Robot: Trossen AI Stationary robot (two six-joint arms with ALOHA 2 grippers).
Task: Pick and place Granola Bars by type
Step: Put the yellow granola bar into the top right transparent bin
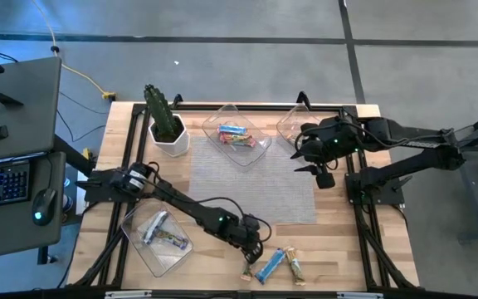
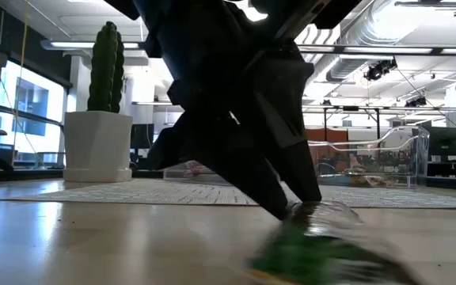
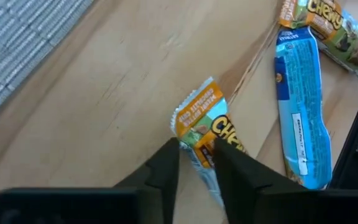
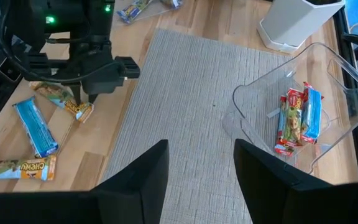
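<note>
A green-and-gold granola bar [image 3: 199,118] lies on the wood near the table's front edge, and my left gripper [image 3: 197,163] has come down on it, its fingers close together on its far part. To its right lie a blue bar [image 3: 298,106] and another green-gold bar [image 3: 337,28]. In the high view, my left gripper [image 1: 254,242] stands just off the mat's near edge. My right gripper [image 4: 197,168] hangs open high over the mat's far right, holding nothing. My left gripper comes at the green-gold bar slanting down from the table's left. One finger [image 3: 166,171] stands at the wrapper's long edge and the other [image 3: 232,171] covers the printed face [image 3: 219,127], a silver strip showing between them. The bar lies flat on the wood.
A grey mat [image 1: 251,183] covers the table's middle. A clear tray [image 1: 260,149] at the far middle holds red and blue bars, a second clear tray [image 1: 287,124] sits under the right arm, and a third [image 1: 139,249] at the near left holds bars. A potted cactus [image 1: 166,123] stands far left.
</note>
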